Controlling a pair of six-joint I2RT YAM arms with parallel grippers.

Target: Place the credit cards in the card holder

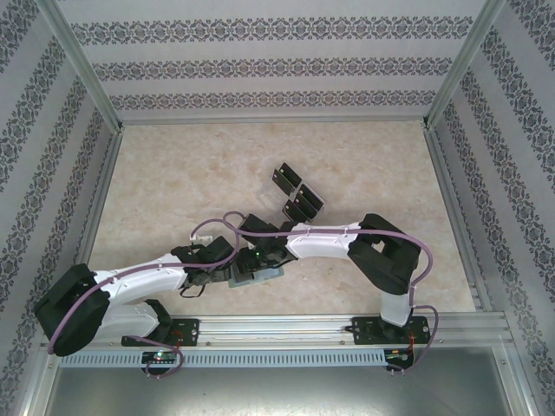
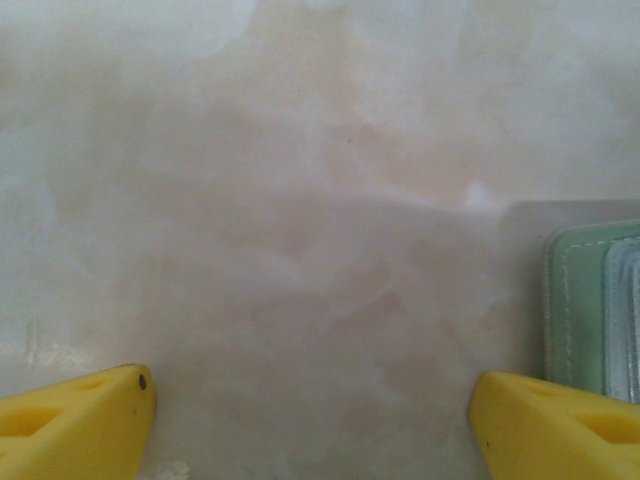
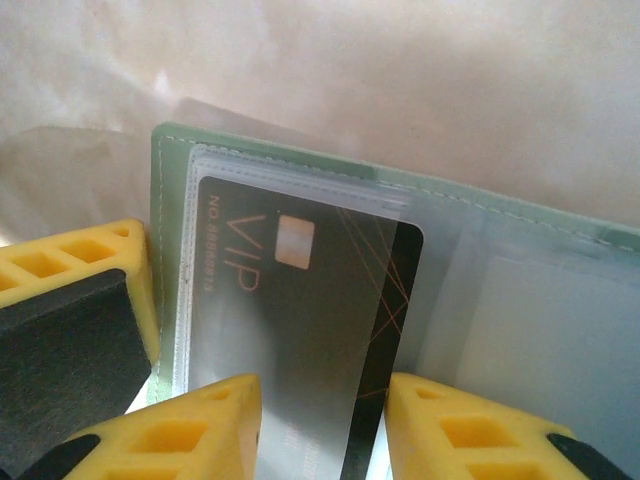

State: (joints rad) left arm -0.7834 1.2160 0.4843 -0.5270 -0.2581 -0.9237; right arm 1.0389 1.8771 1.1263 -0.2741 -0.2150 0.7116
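- Marble-look table (image 1: 173, 173) is sitting inside patterned walls (image 1: 260, 69); work is happening near-centre, by the arm bases.
- Card holder (image 3: 300, 165) is lying open & flat there. One VIP card (image 3: 300, 330) is sitting partway in its clear sleeve, dark-stripe end sticking out.
- Right gripper (image 3: 320, 392) is hovering over that card, fingers apart, not pinching; card is lying flat below the gap.
- Left gripper (image 2: 312, 380) is spread wide, holding nothing, one finger just beside holder's left edge.
- Other credit cards (image 1: 295, 192) are waiting farther out, slightly right.
- Step is prob. seating the card: best pushing along sleeve axis, keeping it flat, w/ left gripper steadying holder so it isn't sliding.
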